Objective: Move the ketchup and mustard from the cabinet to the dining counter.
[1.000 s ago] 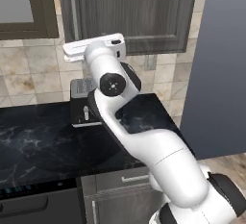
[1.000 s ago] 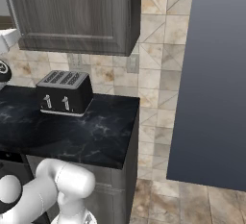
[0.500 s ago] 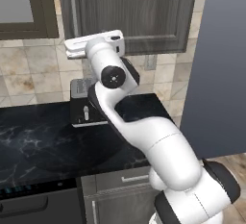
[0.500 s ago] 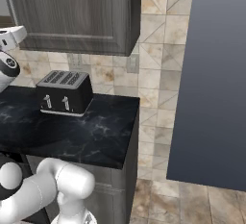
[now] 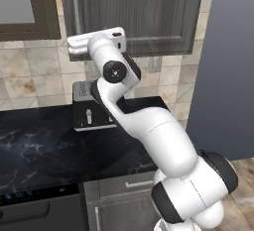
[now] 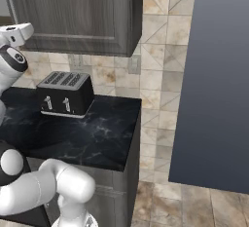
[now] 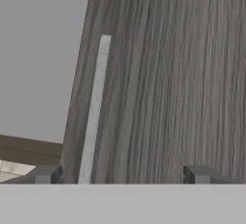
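Observation:
The cabinet (image 5: pixel 144 12) hangs above the worktop with its dark wood-grain door closed, so the ketchup and mustard are hidden. The dining counter is out of view. My white hand (image 5: pixel 96 39) is raised in front of the door's lower left corner, just below the vertical silver handle (image 5: pixel 75 7). In the hand view the gripper (image 7: pixel 120 175) is open with nothing between its tips. Its left fingertip (image 7: pixel 44 174) sits just left of the handle (image 7: pixel 96 107), which runs up the door (image 7: pixel 173 74). In the right base view the hand (image 6: pixel 17 32) is below the handle (image 6: pixel 10 7).
A black toaster (image 5: pixel 92 106) stands on the black worktop (image 5: pixel 44 145) below the hand. A brown-framed window is in the wall on the left. A tall dark grey panel (image 6: pixel 214 85) rises at the right. Drawers (image 5: pixel 124 190) sit under the worktop.
The arm has stretched further up and forward, and the hand has risen slightly toward the cabinet door's handle. The gripper has stayed open.

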